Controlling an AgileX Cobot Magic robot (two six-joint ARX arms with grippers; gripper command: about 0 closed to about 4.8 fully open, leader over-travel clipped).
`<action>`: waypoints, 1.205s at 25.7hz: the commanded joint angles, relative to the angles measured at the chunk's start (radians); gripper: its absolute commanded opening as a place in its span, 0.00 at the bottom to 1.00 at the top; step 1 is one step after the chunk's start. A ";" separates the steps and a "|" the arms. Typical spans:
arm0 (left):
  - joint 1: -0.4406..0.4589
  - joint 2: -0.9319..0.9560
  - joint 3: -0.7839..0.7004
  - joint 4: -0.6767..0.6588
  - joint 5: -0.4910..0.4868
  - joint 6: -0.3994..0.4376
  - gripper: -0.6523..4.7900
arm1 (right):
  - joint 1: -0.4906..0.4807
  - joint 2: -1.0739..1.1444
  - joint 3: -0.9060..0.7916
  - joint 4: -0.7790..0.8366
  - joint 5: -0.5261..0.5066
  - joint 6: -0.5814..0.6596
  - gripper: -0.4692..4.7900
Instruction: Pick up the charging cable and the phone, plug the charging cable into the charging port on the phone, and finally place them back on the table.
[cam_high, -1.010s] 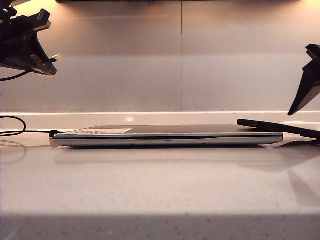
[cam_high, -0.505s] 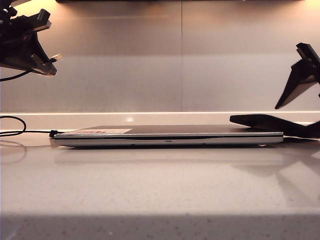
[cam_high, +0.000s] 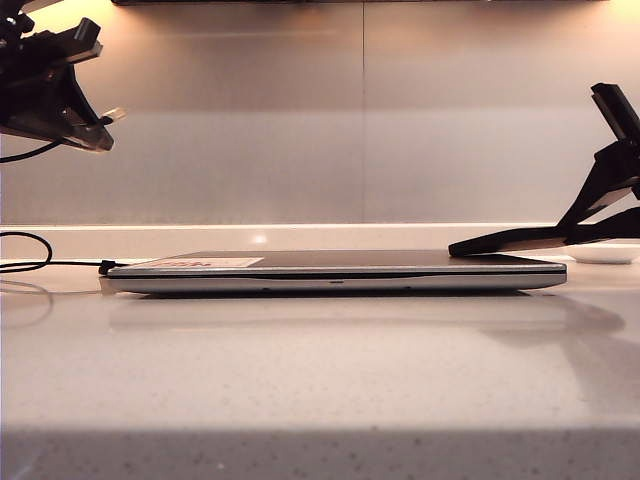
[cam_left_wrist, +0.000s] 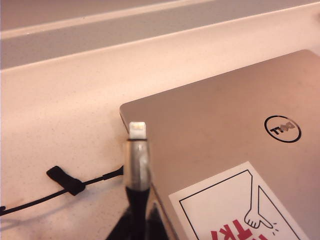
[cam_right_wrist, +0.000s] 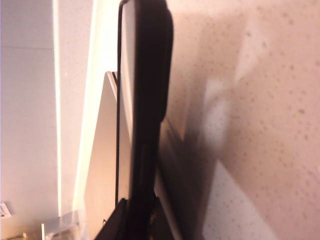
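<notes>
My left gripper (cam_high: 98, 124) hangs high at the left of the exterior view, shut on the charging cable. The cable's silvery-white connector tip (cam_high: 113, 114) sticks out past the fingers. In the left wrist view that tip (cam_left_wrist: 137, 131) points over the laptop's corner, with my left gripper (cam_left_wrist: 136, 222) clamped on the plug below it. The phone (cam_high: 520, 240) is a thin black slab with one end on the laptop's right end. My right gripper (cam_high: 598, 222) is shut on it, and its fingers (cam_right_wrist: 120, 220) press both faces of the phone (cam_right_wrist: 145, 100). The charging port cannot be made out.
A closed silver-grey laptop (cam_high: 335, 272) lies across the middle of the table (cam_high: 320, 370). A second thin black cord with a black plug (cam_high: 106, 267) runs to the laptop's left edge, and its plug (cam_left_wrist: 65, 180) shows beside the laptop corner. A low white object (cam_high: 602, 254) sits behind the phone.
My right gripper moved left and shut on the phone. The phone slid left over the laptop and its right end rose. The left arm stayed still.
</notes>
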 joint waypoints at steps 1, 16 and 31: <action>-0.001 -0.003 0.004 0.013 0.002 0.001 0.11 | 0.002 0.012 -0.016 -0.071 0.015 -0.105 0.08; -0.001 -0.003 0.004 -0.003 0.002 0.005 0.11 | 0.006 -0.180 0.394 -0.724 0.005 -0.674 0.08; -0.002 -0.002 0.003 -0.097 0.002 0.030 0.11 | 0.275 -0.192 0.604 -1.334 0.224 -0.971 0.08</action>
